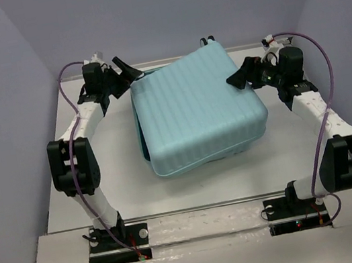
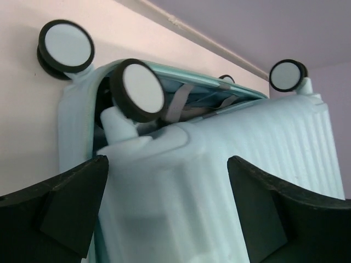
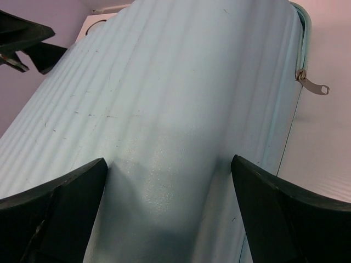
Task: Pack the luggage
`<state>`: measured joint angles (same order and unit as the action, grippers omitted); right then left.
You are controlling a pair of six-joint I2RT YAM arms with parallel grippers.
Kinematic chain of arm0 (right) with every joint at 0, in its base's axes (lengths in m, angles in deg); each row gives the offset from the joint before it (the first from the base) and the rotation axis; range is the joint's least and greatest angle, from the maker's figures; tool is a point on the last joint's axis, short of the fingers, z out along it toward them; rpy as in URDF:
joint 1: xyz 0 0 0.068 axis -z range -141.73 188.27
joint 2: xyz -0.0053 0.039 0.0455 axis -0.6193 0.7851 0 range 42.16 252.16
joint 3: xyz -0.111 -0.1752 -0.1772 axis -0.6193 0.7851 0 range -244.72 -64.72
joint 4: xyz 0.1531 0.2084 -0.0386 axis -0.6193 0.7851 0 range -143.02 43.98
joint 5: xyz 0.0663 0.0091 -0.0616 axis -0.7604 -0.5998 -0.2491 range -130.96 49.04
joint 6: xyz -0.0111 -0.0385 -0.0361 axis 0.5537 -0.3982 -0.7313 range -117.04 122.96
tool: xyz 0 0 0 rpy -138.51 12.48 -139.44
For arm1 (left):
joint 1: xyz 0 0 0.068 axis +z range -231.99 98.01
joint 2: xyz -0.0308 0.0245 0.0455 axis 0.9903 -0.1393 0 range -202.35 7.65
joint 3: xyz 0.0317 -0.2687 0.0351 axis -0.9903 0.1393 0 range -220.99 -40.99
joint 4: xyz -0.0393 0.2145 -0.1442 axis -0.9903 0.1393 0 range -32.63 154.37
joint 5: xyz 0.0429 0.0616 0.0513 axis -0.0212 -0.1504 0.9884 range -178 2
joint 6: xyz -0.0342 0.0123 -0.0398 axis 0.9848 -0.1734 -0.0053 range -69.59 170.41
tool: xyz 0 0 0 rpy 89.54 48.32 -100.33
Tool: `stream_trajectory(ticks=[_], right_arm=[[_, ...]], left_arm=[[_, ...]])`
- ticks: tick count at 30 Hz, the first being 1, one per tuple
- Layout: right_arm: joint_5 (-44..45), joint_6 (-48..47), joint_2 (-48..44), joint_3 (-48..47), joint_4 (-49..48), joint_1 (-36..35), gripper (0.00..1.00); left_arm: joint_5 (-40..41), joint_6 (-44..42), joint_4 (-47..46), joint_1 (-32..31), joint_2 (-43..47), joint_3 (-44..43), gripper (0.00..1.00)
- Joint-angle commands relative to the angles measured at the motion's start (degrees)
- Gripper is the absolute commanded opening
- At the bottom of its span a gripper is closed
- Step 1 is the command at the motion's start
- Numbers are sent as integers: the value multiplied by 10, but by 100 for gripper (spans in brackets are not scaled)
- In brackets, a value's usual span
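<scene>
Your luggage (image 1: 196, 111) lies flat in the middle of the table (image 1: 122, 175), ribbed shell up and turned a little askew, with its wheel end toward the far wall. The lid is down but not seated. In the left wrist view the two halves gape at the wheel end, and grey straps (image 2: 178, 104) and a sliver of blue lining show between the caster wheels (image 2: 140, 90). From above, the near and left edges also show a dark seam where the lid overhangs the base.

Your left gripper (image 1: 130, 70) sits at the far left corner, just off the wheel end. Its jaws are spread wide and hold nothing. Your right gripper (image 1: 242, 73) hangs over the right side of the shell, equally spread and empty; I can't tell whether it touches the shell.

I judge the step in hand to be the closing — the lid has to be pressed flush before anything else. The next move calls for a downward push on the top shell, probably with both arms, while you watch that the straps do not catch in the gap. After that comes the zipper pull (image 3: 312, 85), which sticks out from the case at the right edge. It is small and thin, so it looks awkward to pinch — approach it slowly.
</scene>
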<state>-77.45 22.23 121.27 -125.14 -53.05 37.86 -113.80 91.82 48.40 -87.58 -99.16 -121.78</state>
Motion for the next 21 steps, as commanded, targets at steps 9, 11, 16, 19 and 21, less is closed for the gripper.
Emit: stream_trajectory(ticks=[9, 11, 16, 19, 21], right_arm=[[-79, 28, 2, 0, 53, -22, 100], [-79, 29, -2, 2, 53, -22, 100], [-83, 31, -12, 8, 53, -22, 100], [-88, 32, -13, 11, 53, -22, 100], [-88, 35, -12, 11, 53, -22, 100]], left_arm=[[123, -108, 107, -71, 186, 68, 99], [138, -111, 121, -81, 208, 90, 99], [189, -125, 164, -81, 243, 127, 99], [175, -122, 172, -81, 254, 145, 99], [149, -117, 171, -83, 259, 156, 99]])
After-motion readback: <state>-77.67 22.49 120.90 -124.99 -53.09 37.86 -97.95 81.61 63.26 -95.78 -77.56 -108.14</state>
